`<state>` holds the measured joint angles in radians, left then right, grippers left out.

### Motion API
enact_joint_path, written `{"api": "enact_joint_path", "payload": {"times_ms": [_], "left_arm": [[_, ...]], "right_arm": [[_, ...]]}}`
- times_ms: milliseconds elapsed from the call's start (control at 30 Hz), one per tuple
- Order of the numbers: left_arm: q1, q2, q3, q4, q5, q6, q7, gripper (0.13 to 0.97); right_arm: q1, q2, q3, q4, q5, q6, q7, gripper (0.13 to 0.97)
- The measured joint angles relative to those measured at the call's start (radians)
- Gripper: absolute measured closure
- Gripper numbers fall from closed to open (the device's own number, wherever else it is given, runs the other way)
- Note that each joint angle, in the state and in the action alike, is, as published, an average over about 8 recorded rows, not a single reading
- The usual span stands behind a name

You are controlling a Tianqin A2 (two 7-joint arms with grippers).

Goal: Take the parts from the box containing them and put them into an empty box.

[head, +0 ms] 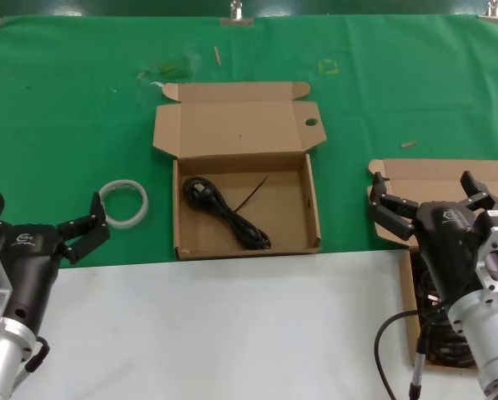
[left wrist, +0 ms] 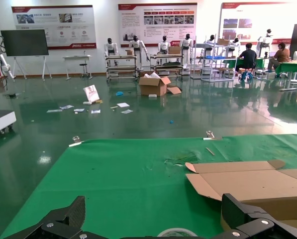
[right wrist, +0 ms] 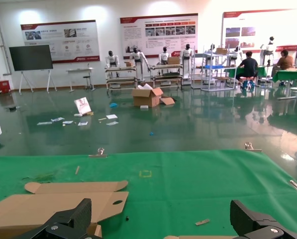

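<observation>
Brown cardboard sits under my right gripper (head: 428,200): the plain-lidded source box (head: 445,177) lies directly below and just behind it, and its cables (head: 436,333), a dark tangle, show below my wrist on the near side, partly hidden by my own arm. My right fingers are spread wide, holding nothing. That arm is clearly the nearer one to the remaining parts; the reach is down and back.

The receiving box (head: 244,192), the one with the round hole in its lid, stands well off to my right gripper's left, between my two arms. One power cable (head: 225,213) already lies inside it, its long axis running diagonally from the far left corner toward the near right.

My left gripper (head: 44,229) hangs apart from both boxes, fingers spread and empty, with a white tape ring (head: 123,202) just to its right on the green cloth (head: 65,125).
</observation>
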<state>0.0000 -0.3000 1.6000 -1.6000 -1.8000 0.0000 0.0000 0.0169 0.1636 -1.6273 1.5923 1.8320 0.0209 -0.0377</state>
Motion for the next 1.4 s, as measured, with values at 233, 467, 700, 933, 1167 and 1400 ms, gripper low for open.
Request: {"api": "enact_joint_path", "payload": {"times_ms": [233, 467, 700, 933, 1167, 1400], "left_arm": [[0.0, 0.0, 0.0, 0.0, 0.0, 0.0, 0.0, 0.132], [0.0, 0.0, 0.0, 0.0, 0.0, 0.0, 0.0, 0.132], [0.0, 0.0, 0.0, 0.0, 0.0, 0.0, 0.0, 0.132], [0.0, 0.0, 0.0, 0.0, 0.0, 0.0, 0.0, 0.132], [0.0, 0.0, 0.0, 0.0, 0.0, 0.0, 0.0, 0.132], [0.0, 0.0, 0.0, 0.0, 0.0, 0.0, 0.0, 0.132]], "right_arm": [[0.0, 0.0, 0.0, 0.0, 0.0, 0.0, 0.0, 0.129], [0.0, 0.0, 0.0, 0.0, 0.0, 0.0, 0.0, 0.129], [0.0, 0.0, 0.0, 0.0, 0.0, 0.0, 0.0, 0.129], [0.0, 0.0, 0.0, 0.0, 0.0, 0.0, 0.0, 0.129], [0.0, 0.0, 0.0, 0.0, 0.0, 0.0, 0.0, 0.129], [0.0, 0.0, 0.0, 0.0, 0.0, 0.0, 0.0, 0.129]]}}
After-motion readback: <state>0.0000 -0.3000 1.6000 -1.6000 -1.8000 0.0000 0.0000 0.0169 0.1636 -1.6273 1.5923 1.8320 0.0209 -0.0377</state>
